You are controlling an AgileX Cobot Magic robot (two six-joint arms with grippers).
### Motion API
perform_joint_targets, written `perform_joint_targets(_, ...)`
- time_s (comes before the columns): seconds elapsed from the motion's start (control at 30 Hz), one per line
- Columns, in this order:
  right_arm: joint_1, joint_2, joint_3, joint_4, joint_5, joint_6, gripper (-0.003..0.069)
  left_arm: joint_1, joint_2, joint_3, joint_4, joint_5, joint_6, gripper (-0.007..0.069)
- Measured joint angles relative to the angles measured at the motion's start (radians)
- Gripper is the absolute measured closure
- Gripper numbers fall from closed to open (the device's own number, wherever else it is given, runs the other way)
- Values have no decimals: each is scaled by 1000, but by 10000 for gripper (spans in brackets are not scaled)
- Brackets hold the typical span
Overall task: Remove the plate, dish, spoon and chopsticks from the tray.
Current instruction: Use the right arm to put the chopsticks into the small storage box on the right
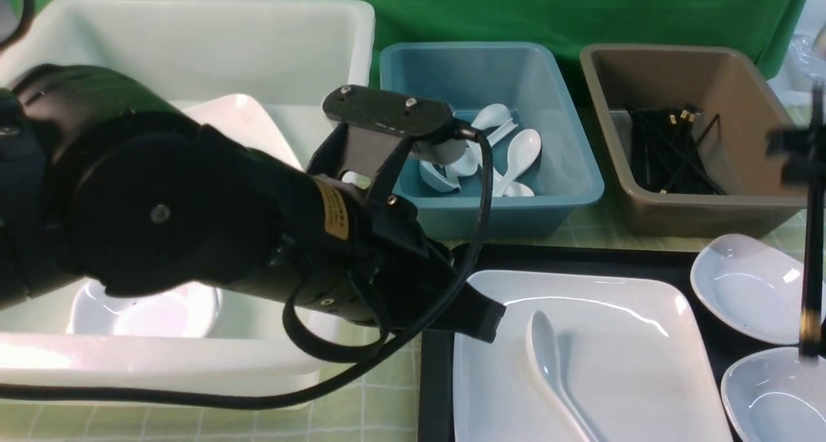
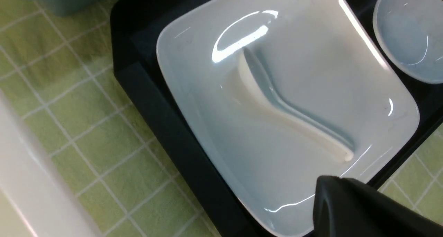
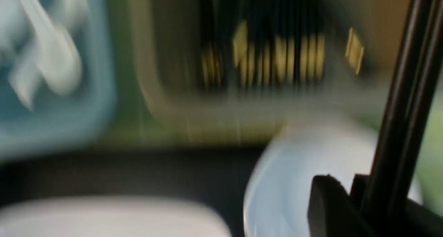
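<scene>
The black tray (image 1: 436, 390) holds the white square plate (image 1: 619, 339), and the white spoon (image 1: 547, 364) lies in it. Two small white dishes (image 1: 748, 287) (image 1: 774, 390) sit at the tray's right. My left gripper (image 1: 483, 319) is shut and empty, hovering at the plate's far left corner; in the left wrist view its tip (image 2: 328, 187) hangs over the plate's (image 2: 304, 74) rim near the spoon's (image 2: 277, 102) handle. My right gripper (image 3: 349, 195) is shut on the black chopsticks (image 3: 405, 91), held upright above a dish (image 3: 301, 181). They show blurred at the front view's right edge (image 1: 812, 268).
A big white tub (image 1: 193, 48) with a plate and a dish stands at the left. A blue tub (image 1: 561, 190) holding white spoons is behind the tray. A brown tub (image 1: 742, 74) with black chopsticks stands at the back right. Green checked cloth (image 1: 361, 416) covers the table.
</scene>
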Motion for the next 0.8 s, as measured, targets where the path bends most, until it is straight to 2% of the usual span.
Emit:
perform_joint_targets(0.2, 0, 147, -199, 4, -412, 31, 555, 0, 1, 0, 8, -159, 10, 623)
perform_joint_targets(0.33, 0, 262, -267, 6, -519, 77, 555, 0, 13, 0, 34, -329, 48, 623)
perform_joint_targets(0.47, 0, 396, -329, 7, -613, 99, 555, 0, 66, -3, 65, -659, 126, 623)
perform_joint_targets(0.57, 0, 465, -336, 7, -687, 102, 555, 0, 104, -19, 70, -720, 133, 623)
perform_joint_targets(0.7, 0, 528, -338, 7, -747, 105, 541, 0, 129, -21, 71, -698, 134, 623)
perform_joint_targets(0.73, 0, 537, -338, 8, -738, 107, 522, 0, 130, -21, 71, -688, 134, 623)
perform_joint_targets(0.8, 0, 547, -338, 8, -701, 109, 434, 0, 130, -21, 71, -668, 134, 623)
